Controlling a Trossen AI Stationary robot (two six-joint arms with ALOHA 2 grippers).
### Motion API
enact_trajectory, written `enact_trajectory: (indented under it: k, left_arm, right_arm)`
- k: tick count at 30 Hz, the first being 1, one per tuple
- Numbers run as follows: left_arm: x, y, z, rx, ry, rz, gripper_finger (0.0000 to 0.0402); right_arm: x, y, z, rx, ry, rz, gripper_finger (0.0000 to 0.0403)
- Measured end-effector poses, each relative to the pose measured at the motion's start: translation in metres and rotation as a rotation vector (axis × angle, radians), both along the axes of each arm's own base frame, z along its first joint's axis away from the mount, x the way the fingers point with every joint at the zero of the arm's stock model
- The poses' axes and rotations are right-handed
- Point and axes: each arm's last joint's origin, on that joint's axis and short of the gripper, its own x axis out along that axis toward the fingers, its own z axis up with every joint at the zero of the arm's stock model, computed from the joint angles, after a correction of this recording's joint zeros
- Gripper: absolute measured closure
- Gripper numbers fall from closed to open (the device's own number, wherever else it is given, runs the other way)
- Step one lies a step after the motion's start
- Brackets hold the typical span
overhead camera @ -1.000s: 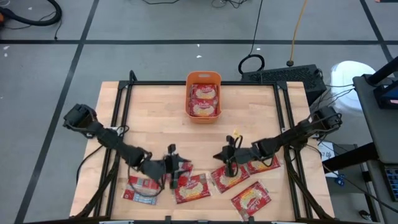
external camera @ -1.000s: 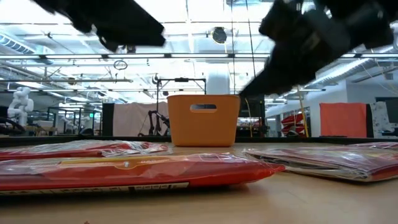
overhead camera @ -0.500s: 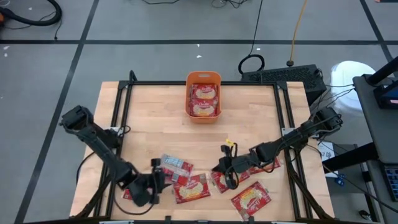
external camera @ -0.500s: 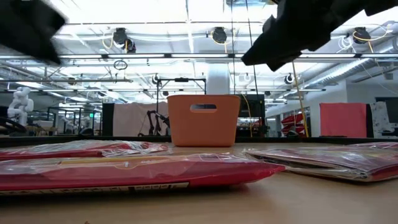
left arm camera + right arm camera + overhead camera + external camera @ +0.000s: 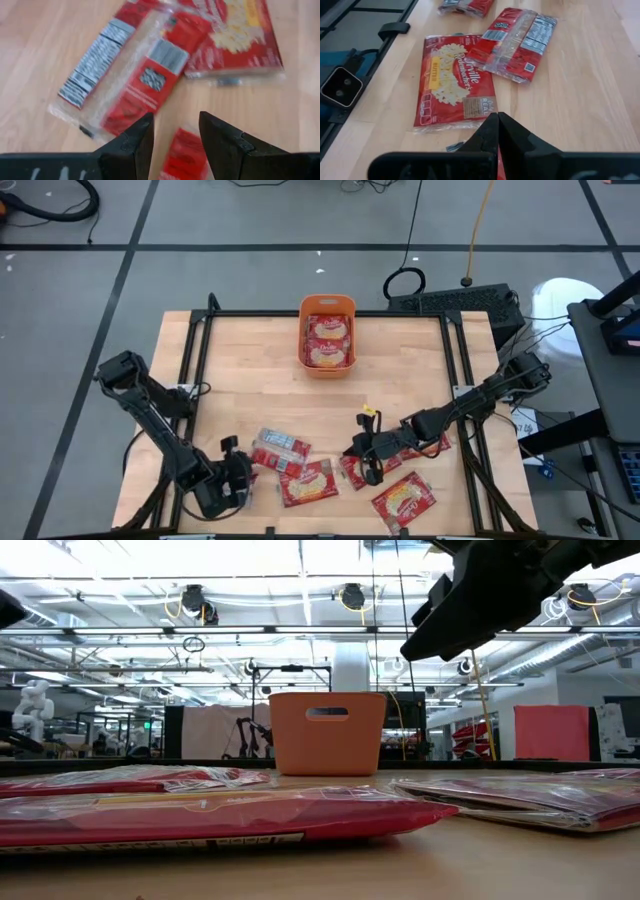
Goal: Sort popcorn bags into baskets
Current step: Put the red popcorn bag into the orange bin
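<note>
The left gripper (image 5: 175,131) holds its fingers apart and empty over a face-down popcorn bag (image 5: 127,75); the right gripper (image 5: 497,131) has fingers pressed together, also empty. The bags look light, thin, floppy and slick, so a pinch at a crimped end seems safest. They lie scattered well short of the orange basket (image 5: 327,361), which already holds some, though the bag under the left arm is mostly hidden

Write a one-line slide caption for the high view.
Orange basket holds popcorn bags; left gripper and shut right gripper hover over loose packets near the table's front edge.
</note>
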Motion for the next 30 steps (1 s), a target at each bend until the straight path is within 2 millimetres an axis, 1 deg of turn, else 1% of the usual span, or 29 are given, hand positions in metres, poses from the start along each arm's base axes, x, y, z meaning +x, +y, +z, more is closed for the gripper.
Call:
enact_trajectory:
  k: [2,5,10,12,19,22,30]
  left_arm:
    - [0.003,0.000,-0.004,0.031,-0.007,-0.007,0.0241]
    - [0.008,0.000,-0.015,0.112,0.024,-0.054,0.0241]
    - [0.015,0.002,-0.033,0.315,0.014,-0.114,0.0241]
    - [0.017,0.001,-0.040,0.366,0.002,-0.127,0.0241]
    - [0.024,-0.007,-0.062,0.392,0.011,-0.177,0.0237]
    - [0.025,-0.009,-0.066,0.389,0.002,-0.175,0.0218]
    - [0.028,-0.006,-0.066,0.450,-0.014,-0.177,0.0134]
  right_arm:
    - [0.000,0.000,0.000,0.000,0.000,-0.001,0.0403]
    - [0.000,0.000,0.000,0.001,0.000,-0.003,0.0403]
    - [-0.001,0.002,0.000,0.005,0.001,-0.001,0.0403]
    - [-0.001,0.002,0.000,0.005,0.001,0.000,0.0403]
    - [-0.001,0.002,0.000,0.004,0.001,-0.002,0.0403]
    - [-0.001,0.002,0.000,0.005,0.001,-0.003,0.0403]
    - [-0.001,0.002,0.000,0.005,0.002,-0.004,0.0403]
